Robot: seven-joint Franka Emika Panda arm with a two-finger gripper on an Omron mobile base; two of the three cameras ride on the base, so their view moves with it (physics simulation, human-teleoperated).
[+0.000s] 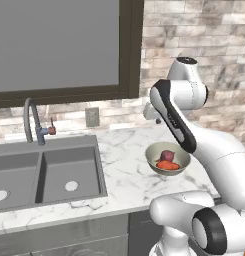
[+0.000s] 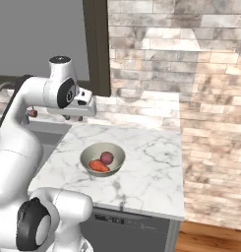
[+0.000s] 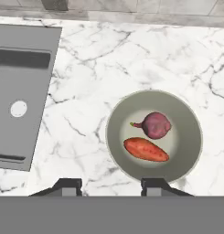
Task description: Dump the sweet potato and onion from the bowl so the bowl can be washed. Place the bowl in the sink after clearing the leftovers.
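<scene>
One round bowl (image 3: 154,136), lower right, holds one lumpy sweet potato (image 3: 146,150) and one smooth onion (image 3: 156,125); gripper (image 3: 111,186) released, empty.

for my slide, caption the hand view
Gripper open above bowl holding onion and sweet potato, sink alongside.

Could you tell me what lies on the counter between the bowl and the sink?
Nothing: in the hand view, the stretch between the bowl and the sink is bare white marble countertop. The left base view shows the same.
</scene>
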